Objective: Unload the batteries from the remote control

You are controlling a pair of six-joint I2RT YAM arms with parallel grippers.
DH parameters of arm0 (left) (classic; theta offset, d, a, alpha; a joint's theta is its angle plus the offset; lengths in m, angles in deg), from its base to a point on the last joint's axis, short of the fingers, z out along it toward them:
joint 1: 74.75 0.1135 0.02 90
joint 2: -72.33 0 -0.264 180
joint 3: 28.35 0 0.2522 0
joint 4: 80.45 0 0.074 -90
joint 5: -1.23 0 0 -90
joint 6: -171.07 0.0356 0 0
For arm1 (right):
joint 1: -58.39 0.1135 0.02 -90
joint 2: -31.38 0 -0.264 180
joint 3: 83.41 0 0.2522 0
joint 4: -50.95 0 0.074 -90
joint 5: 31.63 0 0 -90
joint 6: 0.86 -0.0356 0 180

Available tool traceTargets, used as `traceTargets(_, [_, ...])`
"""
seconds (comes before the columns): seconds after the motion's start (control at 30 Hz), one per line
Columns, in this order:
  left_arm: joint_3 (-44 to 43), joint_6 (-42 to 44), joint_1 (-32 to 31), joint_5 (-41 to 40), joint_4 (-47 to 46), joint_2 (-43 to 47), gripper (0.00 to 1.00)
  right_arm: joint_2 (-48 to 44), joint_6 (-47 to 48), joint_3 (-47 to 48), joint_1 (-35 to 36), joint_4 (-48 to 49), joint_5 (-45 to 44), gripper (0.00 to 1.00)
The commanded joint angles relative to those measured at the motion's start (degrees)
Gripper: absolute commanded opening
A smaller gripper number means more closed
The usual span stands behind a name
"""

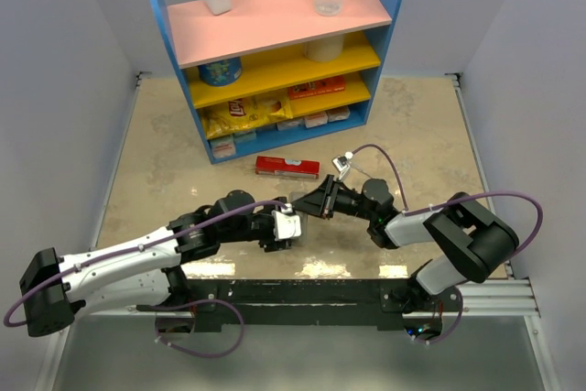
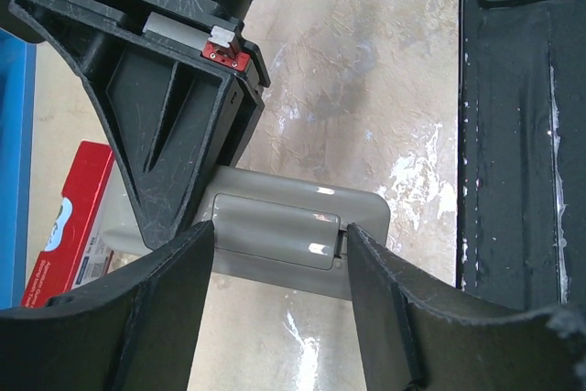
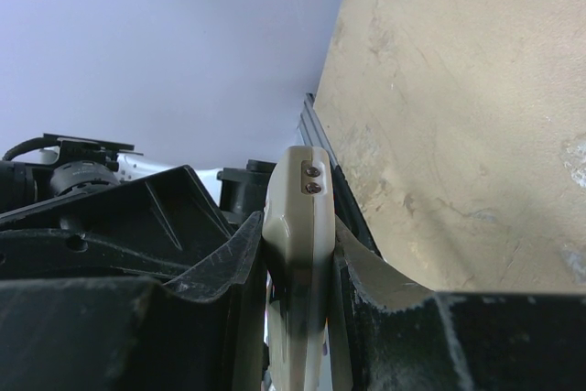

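Left wrist view gives me the clearest look: my left gripper [image 2: 279,233] has its two dark fingers [image 2: 156,318] spread apart, their tips on either side of the lid panel [image 2: 275,231] in the remote control's [image 2: 362,217] pale grey face. The panel lies flush and shut. I cannot tell whether my tips actually touch the remote or only stand just in front of it. The remote runs crosswise to my left fingers, wider than the gap between them.

My right gripper [image 3: 298,254] is closed on the remote, which sits edge-on between the two pads (its rounded end, with two small screws [image 3: 313,179], pokes out past them). In the left wrist camera the same gripper shows as a black wedge clamped over the remote's far end.

From the top external camera my two arms meet over the front middle of the beige table [image 1: 430,144], gripper tips nearly nose to nose, though the remote itself is small and only partly visible there. A flat red box [image 1: 287,167] lies just beyond them, in front of the blue shelf unit [image 1: 383,6].
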Motion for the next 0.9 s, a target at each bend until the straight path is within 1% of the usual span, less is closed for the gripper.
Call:
traceTargets(0.0, [-0.1, 2.5, -0.1, -1.8, -4.0, 0.4, 0.64, -0.3, -1.7, 0.3, 0.5, 5.1, 2.2, 0.0])
traceTargets(0.33, [0.9, 3.6, -0.1, -6.4, -3.9, 1.3, 0.64, 0.2, -2.4, -0.5, 0.5, 6.8, 2.8, 0.0])
traceTargets(0.87, [1.3, 3.1, -0.1, -9.0, -4.7, 1.9, 0.64, 2.5, -1.3, -1.8, 0.9, 6.5, 3.6, 0.0])
